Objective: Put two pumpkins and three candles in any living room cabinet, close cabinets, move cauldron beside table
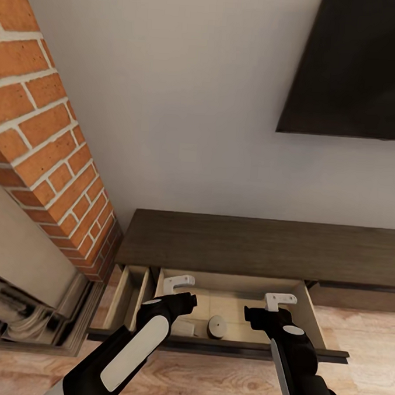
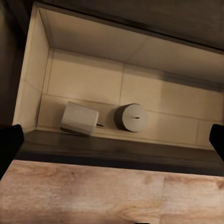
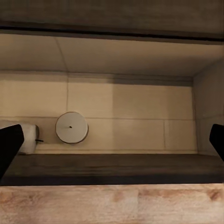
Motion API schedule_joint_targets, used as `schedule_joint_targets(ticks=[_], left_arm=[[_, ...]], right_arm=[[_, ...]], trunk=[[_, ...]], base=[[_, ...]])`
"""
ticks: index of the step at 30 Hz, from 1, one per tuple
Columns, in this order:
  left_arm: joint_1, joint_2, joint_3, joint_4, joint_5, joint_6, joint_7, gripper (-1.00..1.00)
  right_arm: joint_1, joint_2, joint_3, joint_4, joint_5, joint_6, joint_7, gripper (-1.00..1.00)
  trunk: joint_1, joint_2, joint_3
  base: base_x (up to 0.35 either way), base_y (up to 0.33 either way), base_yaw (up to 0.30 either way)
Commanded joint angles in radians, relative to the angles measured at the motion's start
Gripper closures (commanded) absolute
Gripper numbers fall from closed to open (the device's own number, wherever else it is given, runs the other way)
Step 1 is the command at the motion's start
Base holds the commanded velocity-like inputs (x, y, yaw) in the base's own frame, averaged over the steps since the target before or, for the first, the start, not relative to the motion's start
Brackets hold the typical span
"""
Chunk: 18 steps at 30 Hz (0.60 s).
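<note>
The dark-brown cabinet [image 1: 241, 244] stands against the wall with its wide left drawer [image 1: 212, 344] pulled out, pale wood inside. Two candles lie in it near the front: one upright [image 1: 216, 326] [image 2: 131, 117] [image 3: 72, 127], one tipped on its side [image 1: 184, 327] [image 2: 80, 118] [image 3: 29, 137] just left of it. My left gripper [image 1: 179, 284] hovers open above the drawer's left part, with nothing between its fingertips [image 2: 9, 144]. Over the right part, my right gripper [image 1: 280, 301] is open and empty too, fingertips [image 3: 9, 142] wide apart. The pumpkins, cauldron and table are out of view.
A brick fireplace column [image 1: 48, 147] rises close on the left, beside a narrow open side compartment [image 1: 127, 292]. A dark TV panel [image 1: 357, 67] hangs on the wall above the cabinet's right half. The second drawer front [image 1: 355, 296] is shut. Wood floor [image 1: 210, 379] lies below.
</note>
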Motion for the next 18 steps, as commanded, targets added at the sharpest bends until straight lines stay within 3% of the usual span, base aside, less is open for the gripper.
schedule_joint_targets(ticks=[1, 6, 18], left_arm=[[-0.001, 0.000, 0.000, -0.001, 0.005, 0.004, 0.007, -1.00], [0.027, -0.004, 0.002, 0.013, -0.007, 0.003, 0.000, -1.00], [0.027, -0.004, 0.002, 0.013, -0.007, 0.003, 0.000, -1.00]], right_arm=[[-0.001, 0.000, 0.000, -0.001, 0.004, 0.005, 0.000, -1.00], [-0.001, -0.001, -0.005, 0.020, 0.003, -0.023, 0.017, -1.00], [-0.001, -0.001, -0.005, 0.020, 0.003, -0.046, 0.017, -1.00]], trunk=[[0.000, 0.000, 0.000], [0.000, 0.000, 0.000], [0.000, 0.000, 0.000]], base=[[-0.116, -0.048, 0.000], [0.000, 0.000, 0.000], [0.000, 0.000, 0.000]])
